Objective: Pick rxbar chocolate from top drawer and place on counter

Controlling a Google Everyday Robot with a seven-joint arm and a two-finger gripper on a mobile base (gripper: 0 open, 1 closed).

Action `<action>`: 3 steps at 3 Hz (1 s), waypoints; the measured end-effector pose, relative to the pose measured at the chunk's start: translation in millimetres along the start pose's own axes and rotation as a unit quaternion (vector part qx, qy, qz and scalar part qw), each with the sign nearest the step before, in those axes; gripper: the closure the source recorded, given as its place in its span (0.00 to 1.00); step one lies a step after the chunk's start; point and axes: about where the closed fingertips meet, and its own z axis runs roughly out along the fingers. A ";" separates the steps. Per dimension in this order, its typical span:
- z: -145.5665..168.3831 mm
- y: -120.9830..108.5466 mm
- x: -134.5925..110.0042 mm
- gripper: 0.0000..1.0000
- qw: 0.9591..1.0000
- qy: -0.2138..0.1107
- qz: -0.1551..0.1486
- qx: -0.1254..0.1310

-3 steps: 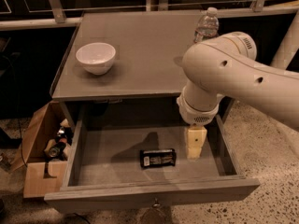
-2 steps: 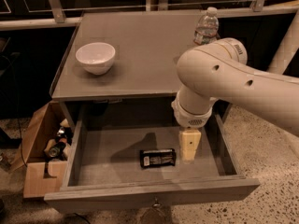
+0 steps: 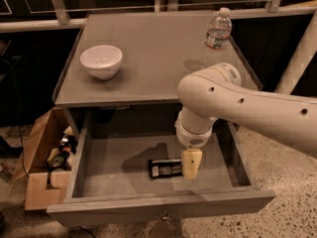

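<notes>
The rxbar chocolate (image 3: pixel 166 168) is a small black bar with a white label patch at its left end. It lies flat on the bottom of the open top drawer (image 3: pixel 114 170), right of the middle. My gripper (image 3: pixel 191 164) hangs from the white arm and reaches down into the drawer. It is at the bar's right end and covers that end. The counter (image 3: pixel 153 53) is the flat grey top above the drawer.
A white bowl (image 3: pixel 101 61) stands on the counter's left side. A clear water bottle (image 3: pixel 217 33) stands at its right rear. A cardboard box (image 3: pixel 42 165) with cans sits on the floor left of the cabinet. The drawer's front wall (image 3: pixel 158 207) is toward the camera.
The gripper has moved left and toward the bar, from well right of it to over its right end. The bar, bowl and bottle have not moved.
</notes>
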 end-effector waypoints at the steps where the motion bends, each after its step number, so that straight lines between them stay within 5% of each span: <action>1: 0.3 0.1 0.0 0.00 1.000 0.000 0.000 0.000; 3: 49.4 -5.5 -14.1 0.00 0.999 -0.013 0.014 -0.035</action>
